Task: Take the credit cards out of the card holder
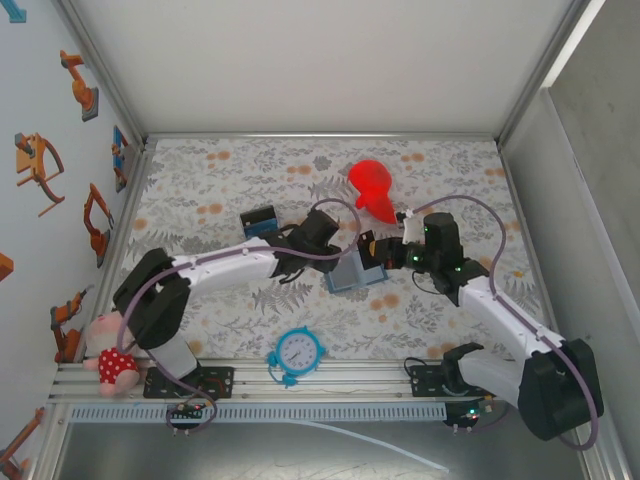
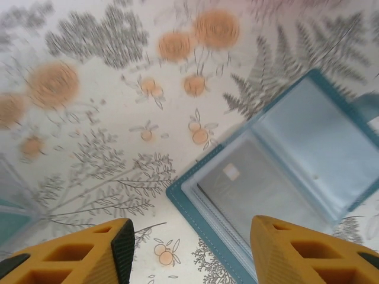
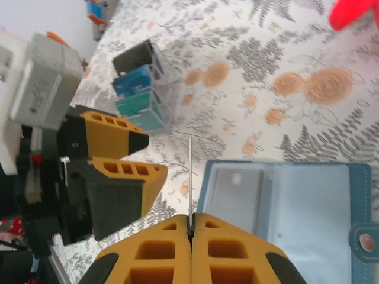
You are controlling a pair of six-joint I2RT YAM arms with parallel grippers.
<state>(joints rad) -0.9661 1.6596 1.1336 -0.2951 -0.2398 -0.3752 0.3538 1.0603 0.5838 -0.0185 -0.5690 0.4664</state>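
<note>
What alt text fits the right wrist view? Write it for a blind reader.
The right gripper is shut on a thin card seen edge-on, beside the open card holder, which holds a second card in one pocket. The left gripper sits open at left.

Left arm (image 1: 215,268), right arm (image 1: 510,320): white links, black joints, 1 lilac cable looped along each. Fingers (image 2: 77,257): orange-yellow, hollow ribbed cells, black pads (image 2: 123,248).
</note>
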